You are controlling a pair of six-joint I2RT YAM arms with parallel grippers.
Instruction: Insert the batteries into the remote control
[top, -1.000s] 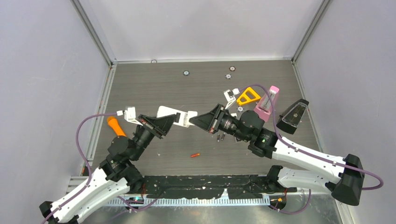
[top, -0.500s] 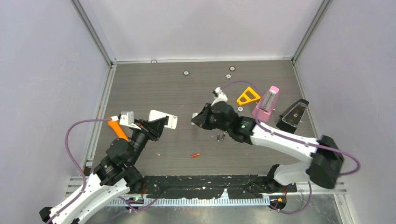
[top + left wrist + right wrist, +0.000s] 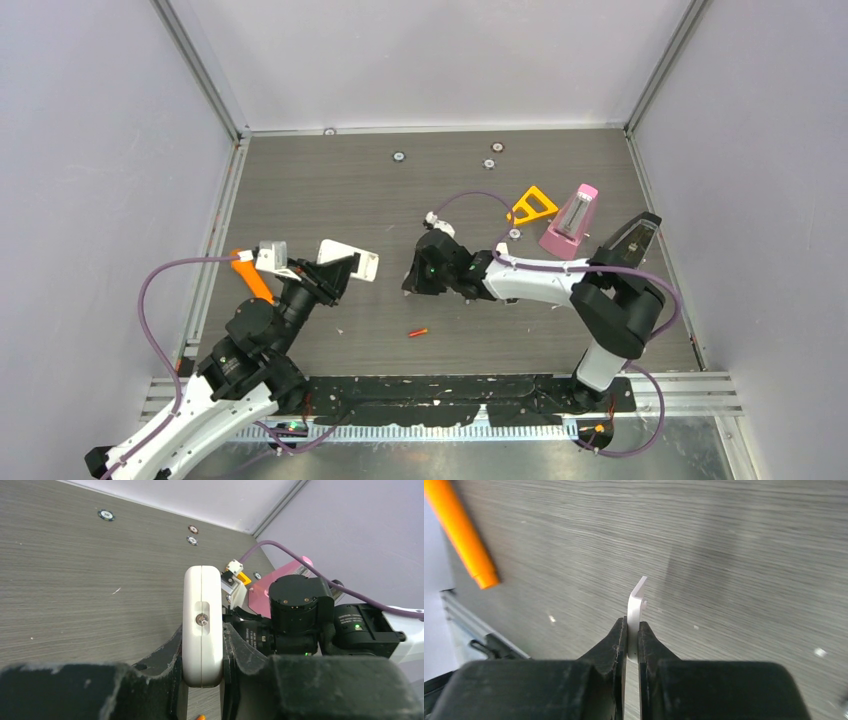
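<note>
My left gripper [image 3: 338, 270] is shut on the white remote control [image 3: 350, 258], holding it broad face up above the table's left half. The left wrist view shows its narrow end with a small metal contact [image 3: 202, 620] clamped between the fingers [image 3: 235, 645]. My right gripper [image 3: 415, 278] hangs near the table's middle, facing the remote, shut on a thin white cover plate [image 3: 636, 602] that sticks out past its tips [image 3: 633, 630]. One orange-red battery [image 3: 418, 332] lies on the table below the two grippers. No other batteries show.
A big orange stick [image 3: 248, 275] lies at the left under my left arm, also in the right wrist view [image 3: 461, 530]. At the back right stand a yellow triangle [image 3: 531, 206], a pink wedge-shaped object [image 3: 570, 222] and a black one [image 3: 625, 248].
The grippers met at the remote a second ago. The right one has pulled away with the white cover plate and moved down. The left drew the remote back leftward.
</note>
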